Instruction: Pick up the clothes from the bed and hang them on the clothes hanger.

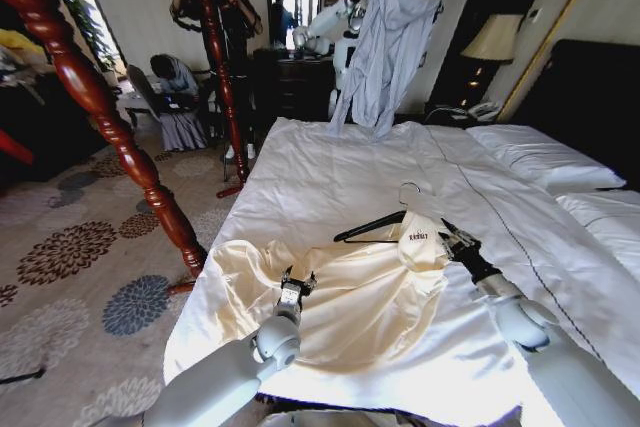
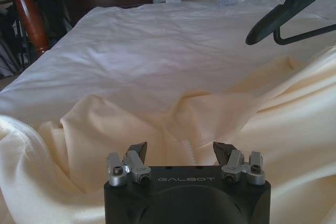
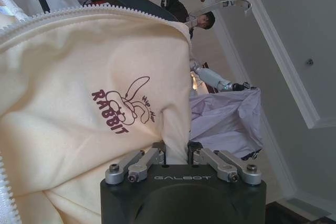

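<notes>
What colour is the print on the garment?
Dark maroon print on the cream clothes, clearest in the right wrist view.

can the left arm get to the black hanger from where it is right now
Probably yes, with a stretch. The left gripper hangs open over the cream clothes, and the hanger is ahead, raised above the bed, one end exposed with nothing between them.

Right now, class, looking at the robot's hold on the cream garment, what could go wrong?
1. The right tool pinches only a thin edge of the clothes; the silky fabric may slip out.
2. The left tool is open above the fabric, so one side sags.
3. The clothes hanger could shift.
</notes>
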